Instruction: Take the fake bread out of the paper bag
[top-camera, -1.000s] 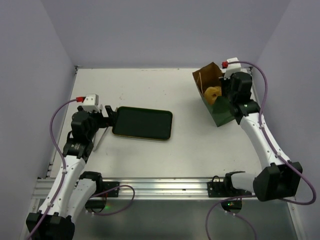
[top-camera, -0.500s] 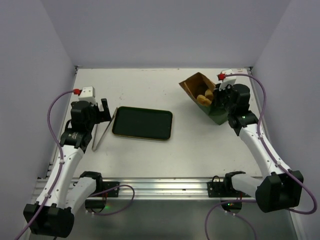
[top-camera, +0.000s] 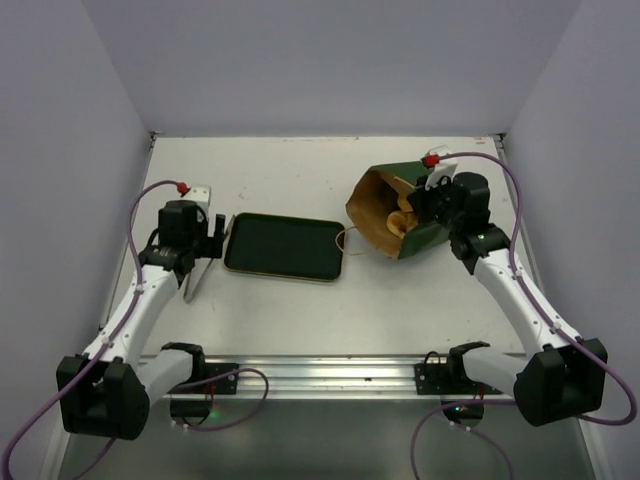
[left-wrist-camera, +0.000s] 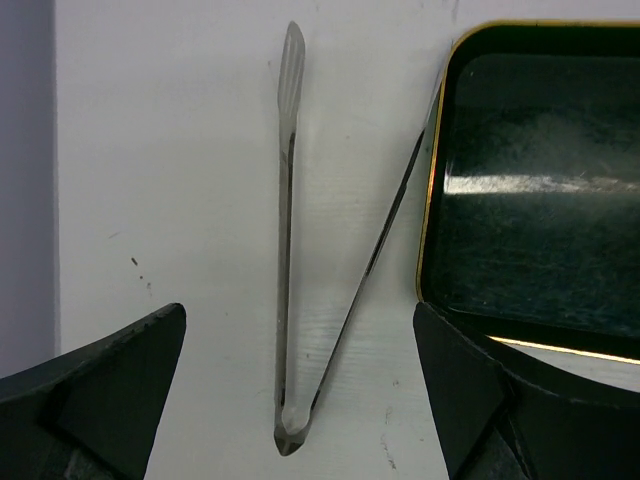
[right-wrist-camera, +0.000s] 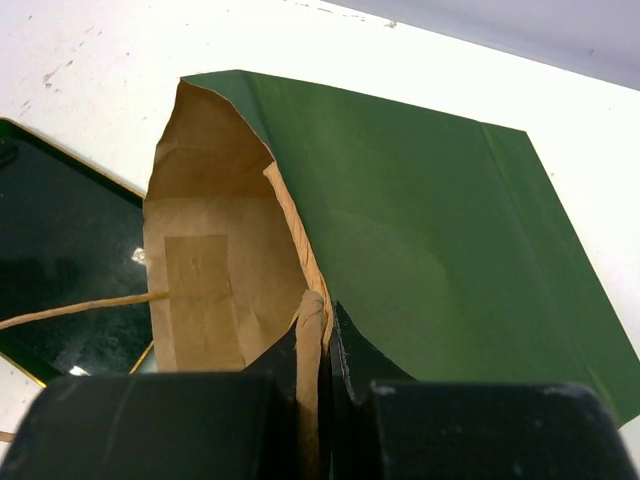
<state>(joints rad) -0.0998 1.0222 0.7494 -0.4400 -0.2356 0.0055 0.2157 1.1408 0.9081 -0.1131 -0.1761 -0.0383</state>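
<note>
Overhead view: the dark green paper bag (top-camera: 398, 177), lined in brown kraft, lies tipped over on the right half of the white tabletop (top-camera: 300, 175). Its long axis runs roughly left to right and its open mouth faces left, toward the dark rectangular tray (top-camera: 285, 247) with a gold rim. Yellow-tan pieces of fake bread (top-camera: 400, 222) sit just inside that mouth, below and to the left of the right hand (top-camera: 436, 203). That hand is narrowed to a pinch on a fold of the bag's paper wall. The right arm is thus the nearer one, and emptying the bag probably depends on raising its closed end so the pieces slide leftward. The left hand (top-camera: 212, 233) is well apart, beyond the tray, spread wide above slim metal tongs (left-wrist-camera: 290, 250). The right wrist view shows the pinch itself, the lining and a thin string handle (right-wrist-camera: 80, 308), but no bread. The left wrist view alone shows the tongs as a V, one leg apparently reaching the tray's rim.
</note>
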